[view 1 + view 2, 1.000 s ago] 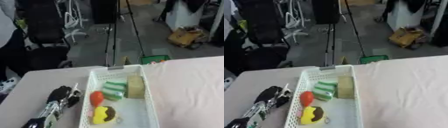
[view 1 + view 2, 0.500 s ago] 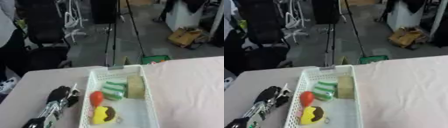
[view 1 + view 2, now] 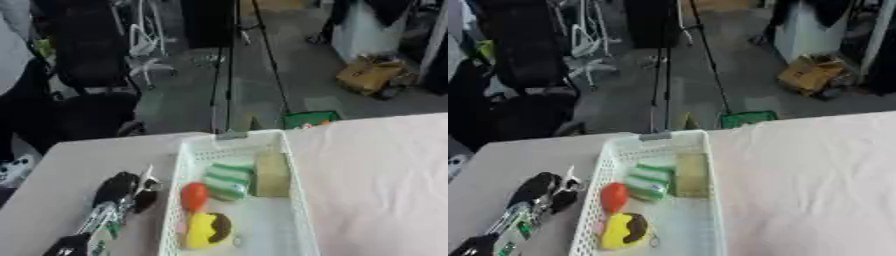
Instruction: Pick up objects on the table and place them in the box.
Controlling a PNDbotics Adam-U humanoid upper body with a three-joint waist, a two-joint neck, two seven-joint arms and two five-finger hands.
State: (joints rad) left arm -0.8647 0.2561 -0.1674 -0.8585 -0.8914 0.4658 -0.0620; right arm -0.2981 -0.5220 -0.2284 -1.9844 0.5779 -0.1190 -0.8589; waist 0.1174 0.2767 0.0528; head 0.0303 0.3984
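Note:
A white slatted basket [image 3: 296, 200] lies on the pale pink table, left of centre. Inside it are a tan block [image 3: 271, 173], a green-and-white striped object [image 3: 227, 181], a red rounded object [image 3: 194, 196] and a yellow object with a dark patch [image 3: 206, 231]. My left hand [image 3: 120, 191] lies on the table just left of the basket, fingers relaxed and holding nothing. Its arm runs down to the lower left corner. My right hand shows in neither view.
The table's far edge runs behind the basket; beyond it are a black office chair [image 3: 83, 75], a tripod stand [image 3: 229, 65], a green item on the floor [image 3: 308, 120] and a cardboard box [image 3: 372, 75]. Bare pink tabletop [image 3: 385, 190] lies right of the basket.

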